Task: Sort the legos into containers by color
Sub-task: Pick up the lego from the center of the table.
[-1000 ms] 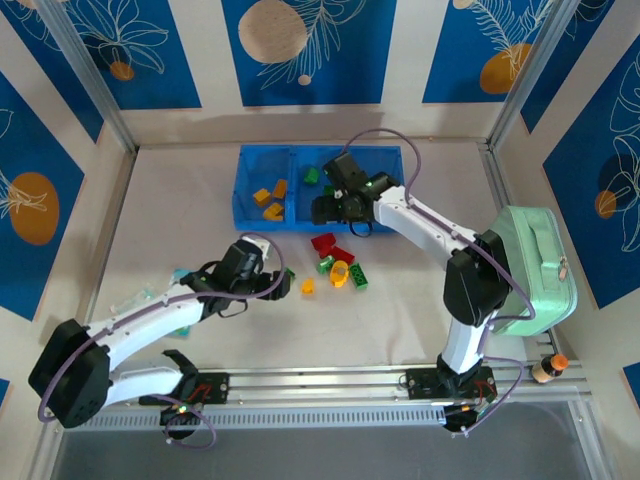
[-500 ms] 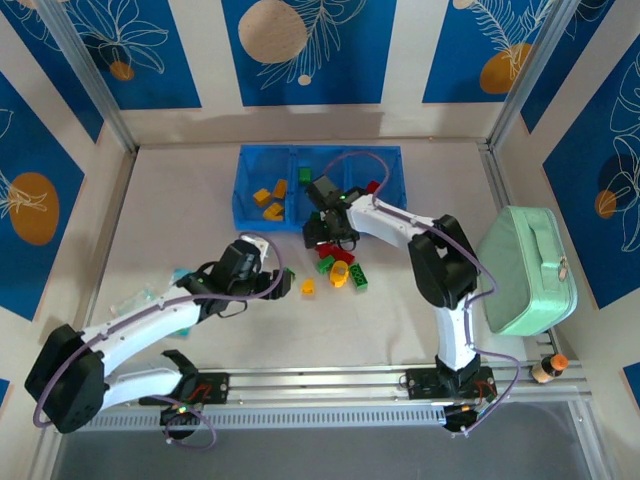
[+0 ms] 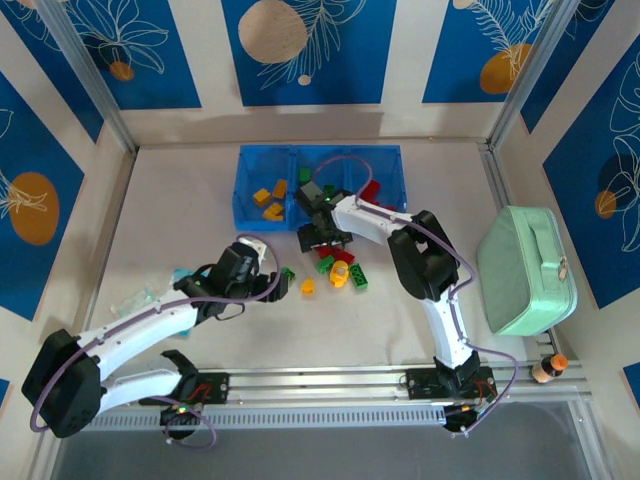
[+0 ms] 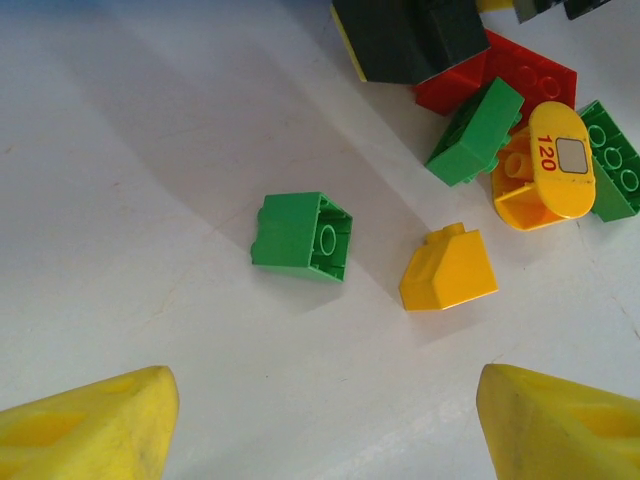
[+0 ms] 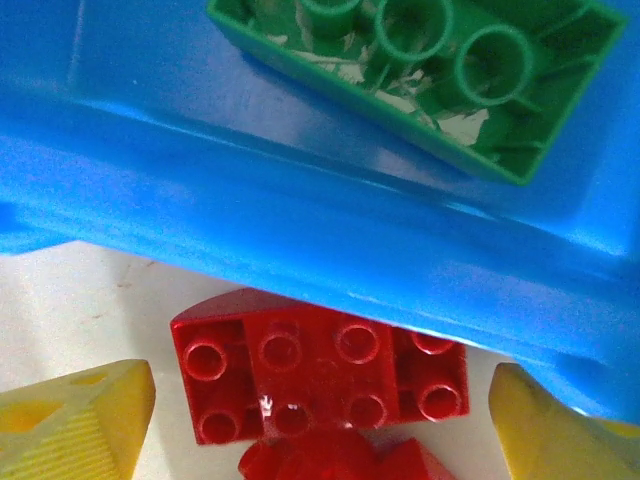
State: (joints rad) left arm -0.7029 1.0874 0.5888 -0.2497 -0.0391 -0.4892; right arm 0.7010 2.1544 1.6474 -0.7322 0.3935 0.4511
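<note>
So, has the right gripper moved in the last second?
Yes. The right gripper has slid left and nearer the arm bases, from over the containers to just past their near wall.

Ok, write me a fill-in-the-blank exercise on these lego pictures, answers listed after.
The oval yellow piece carries the number ___.
The studded flat brick lying just outside the blue tray wall is ___.
The boxy brick lying left of the yellow sloped brick is ___.
The left claw and the right claw both stand ___.
Missing words: 120; red; green; open.
</note>
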